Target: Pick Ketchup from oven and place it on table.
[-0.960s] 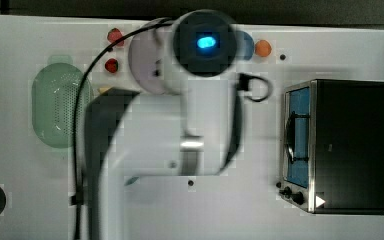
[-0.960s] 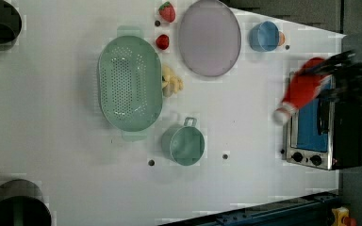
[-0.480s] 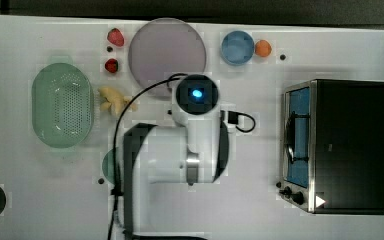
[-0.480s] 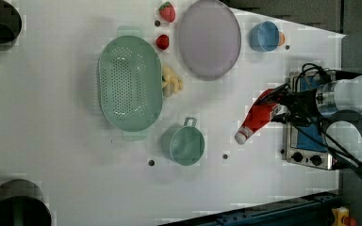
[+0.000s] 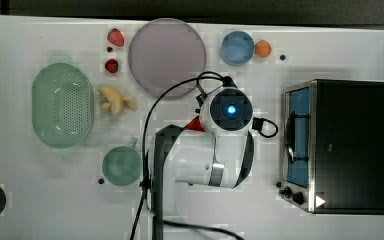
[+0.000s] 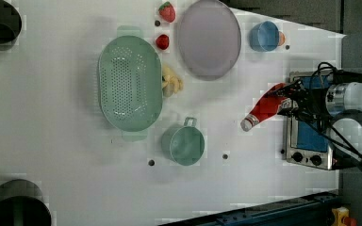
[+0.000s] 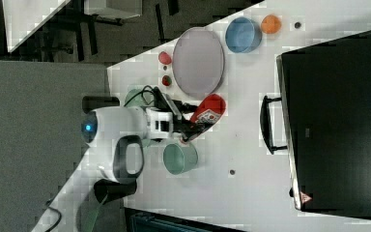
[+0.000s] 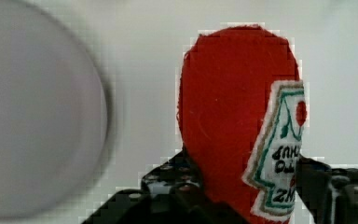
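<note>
Ketchup tilted, clamped in pincer; arm over table

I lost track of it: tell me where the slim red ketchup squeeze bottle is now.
The red ketchup bottle is out of the black toaster oven, held tilted in the gripper above the white table, left of the oven in the left view.

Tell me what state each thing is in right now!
Ketchup: tilted, held off the table, cap lowermost.
Fingers: clamped on the Ketchup.
Oven: door shut.
Green colander: empty.
Green cup: upright, empty.
Grey plate: empty.
</note>
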`<move>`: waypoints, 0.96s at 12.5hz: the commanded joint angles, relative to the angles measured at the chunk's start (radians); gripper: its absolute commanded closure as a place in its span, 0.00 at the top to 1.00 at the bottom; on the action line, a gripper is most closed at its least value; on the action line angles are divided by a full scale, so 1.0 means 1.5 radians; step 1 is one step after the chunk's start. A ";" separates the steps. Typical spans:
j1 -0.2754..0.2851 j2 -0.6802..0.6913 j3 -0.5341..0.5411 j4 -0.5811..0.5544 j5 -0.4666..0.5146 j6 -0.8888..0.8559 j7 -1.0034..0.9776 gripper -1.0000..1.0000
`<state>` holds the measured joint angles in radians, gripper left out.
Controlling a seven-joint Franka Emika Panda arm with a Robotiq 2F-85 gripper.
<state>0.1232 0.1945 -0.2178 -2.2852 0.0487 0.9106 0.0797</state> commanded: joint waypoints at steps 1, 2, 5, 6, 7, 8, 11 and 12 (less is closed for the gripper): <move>0.005 0.094 0.026 -0.012 -0.004 0.040 -0.016 0.69; 0.005 0.101 0.025 -0.014 -0.004 0.055 -0.016 0.79; 0.006 0.076 0.026 -0.001 -0.003 0.081 -0.015 1.00; 0.006 0.055 0.026 0.010 -0.003 0.079 -0.015 1.00; 0.006 0.032 0.026 0.023 -0.003 0.074 -0.015 1.00; 0.006 0.004 0.027 0.041 -0.003 0.057 -0.015 1.00; 0.005 -0.066 0.024 0.123 -0.003 -0.120 -0.015 1.00; 0.005 -0.079 0.024 0.148 -0.003 -0.160 -0.015 1.00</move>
<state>0.1373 0.0811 -0.1873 -2.0625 0.0519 0.7148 0.0793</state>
